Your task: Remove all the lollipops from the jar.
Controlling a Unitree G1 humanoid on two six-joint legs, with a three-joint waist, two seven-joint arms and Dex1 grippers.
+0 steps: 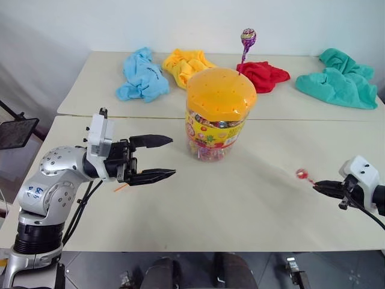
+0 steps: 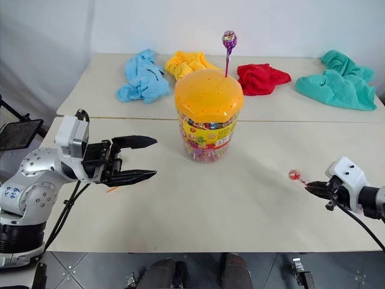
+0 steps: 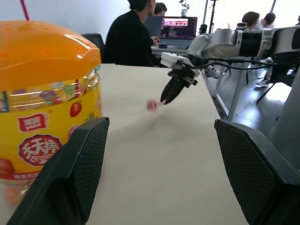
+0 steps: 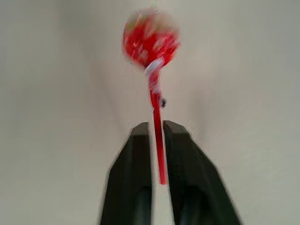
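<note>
Left eye view gives us one jar (image 1: 218,114) mid-table with its domed orange lid on, wrapped sweets showing through the wall, and one purple lollipop (image 1: 248,38) standing up from the lid. We count four cloths (image 1: 142,74) behind it. Our left gripper (image 1: 161,158) is spread wide beside the jar. Our right gripper (image 4: 157,129) has its fingers slightly parted around the stick of one red lollipop (image 4: 151,38).

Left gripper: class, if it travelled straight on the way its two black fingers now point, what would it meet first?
Probably the clear plastic candy jar with the domed orange lid. The open left gripper points level toward its lower, labelled part across bare table, though it may pass just in front; depth is unclear.
</note>
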